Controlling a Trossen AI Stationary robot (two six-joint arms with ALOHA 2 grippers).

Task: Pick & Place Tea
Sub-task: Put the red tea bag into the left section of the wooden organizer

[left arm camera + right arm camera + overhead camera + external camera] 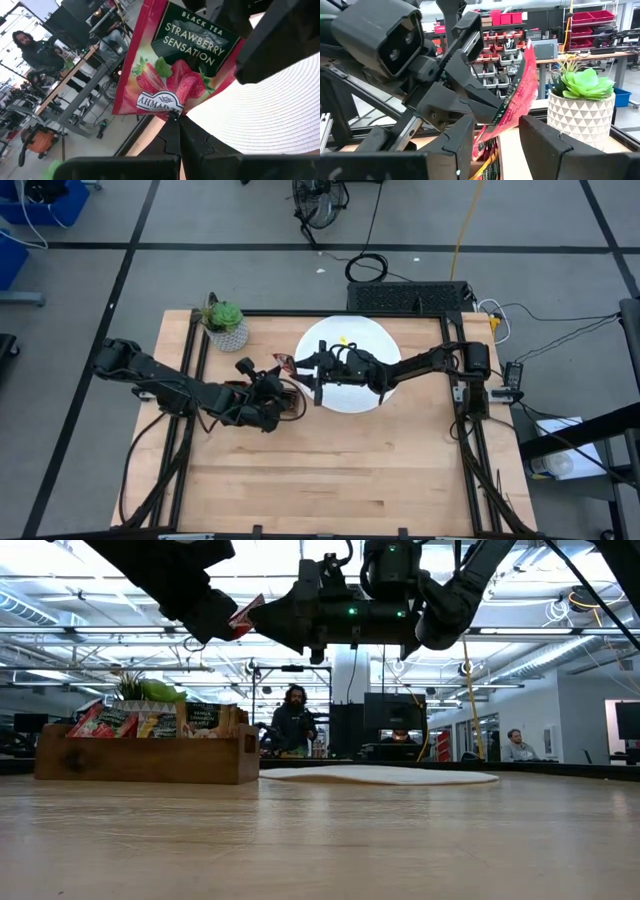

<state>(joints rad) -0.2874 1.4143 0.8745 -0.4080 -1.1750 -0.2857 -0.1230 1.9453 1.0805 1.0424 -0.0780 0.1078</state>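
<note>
1. High view: left gripper (pixel 283 370) pinches a red tea sachet (pixel 284 363) mid-frame, by the white disc (pixel 345 340).
2. Low view: sachet's airborne; more sachets (pixel 110 722) fill the wooden tray (pixel 150 760).
3. Left wrist: label reads strawberry black tea.
4. Right wrist: right gripper (pixel 495 137) is partly open around the sachet's edge.

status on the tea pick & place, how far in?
Done: nothing visibly placed; no sachet shows on the white disc. In hand: left gripper holds a red strawberry tea sachet aloft, right gripper open around its edge, apparently a handover. Left: more sachets sit in the wooden tray.
</note>
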